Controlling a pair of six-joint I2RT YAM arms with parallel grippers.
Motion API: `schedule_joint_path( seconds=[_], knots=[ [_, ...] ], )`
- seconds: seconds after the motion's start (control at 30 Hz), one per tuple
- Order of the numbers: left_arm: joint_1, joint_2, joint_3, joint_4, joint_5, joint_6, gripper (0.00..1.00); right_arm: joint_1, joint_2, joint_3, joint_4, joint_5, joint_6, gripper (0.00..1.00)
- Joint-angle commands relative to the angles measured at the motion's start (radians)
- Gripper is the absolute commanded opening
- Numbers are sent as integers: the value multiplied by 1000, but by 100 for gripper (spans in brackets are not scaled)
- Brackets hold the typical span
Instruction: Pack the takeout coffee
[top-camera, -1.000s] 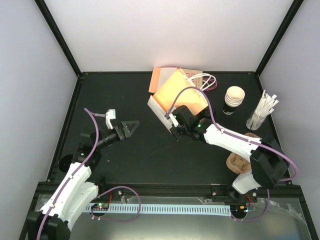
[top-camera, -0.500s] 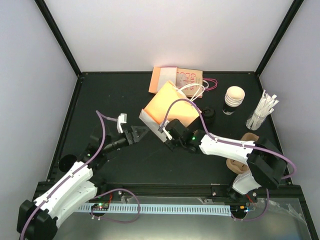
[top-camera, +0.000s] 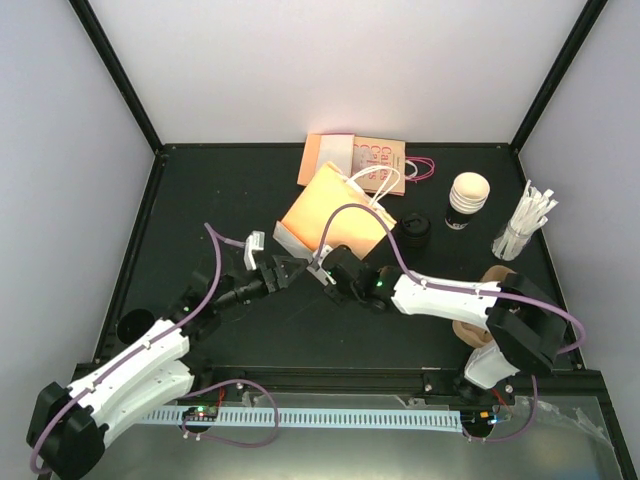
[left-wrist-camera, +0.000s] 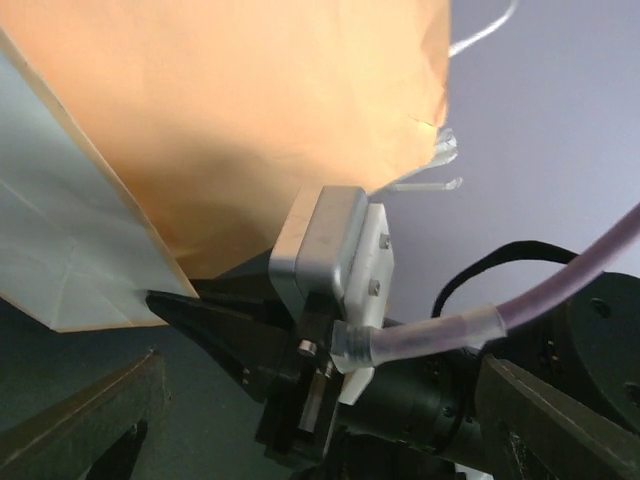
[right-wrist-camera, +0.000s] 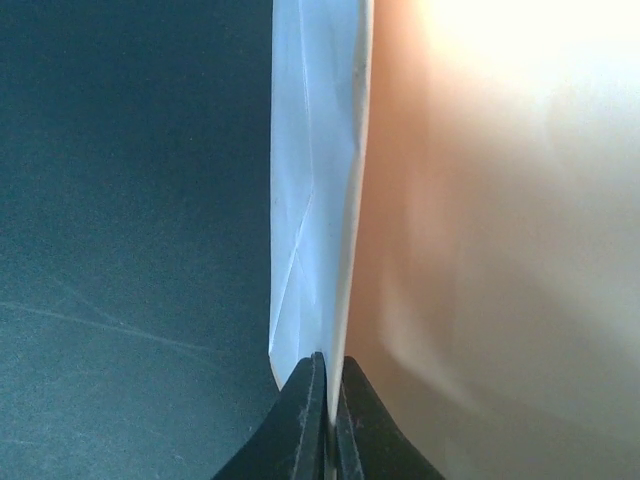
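Right claw (top-camera: 318, 268) pinched tight on the white base fold of the orange paper bag (top-camera: 335, 205); left claw (top-camera: 286, 270) spread wide, holding nothing, just at its 9 o'clock.

Packing looks barely begun. The bag lies tilted mid-table toward 12 o'clock, gripped only at its bottom corner, seemingly to stand or open it. Well apart at 2 o'clock a stack of paper cups stands upright, with the black, lidded coffee cup between stack and bag. Bagging the lidded cup remains.
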Motion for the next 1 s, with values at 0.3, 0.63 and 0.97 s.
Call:
schedule_joint_path(
  seconds=[0.3, 0.63, 0.97],
  knots=[
    [5, -178, 390, -600, -478, 555, 96, 66, 21, -12, -12, 75, -56, 7],
    [59, 0, 633, -745, -391, 728, 99, 226, 110, -9, 2, 299, -110, 8],
    [67, -39, 696, -817, -365, 835, 99, 271, 168, -2, 6, 344, -127, 46]
  ],
)
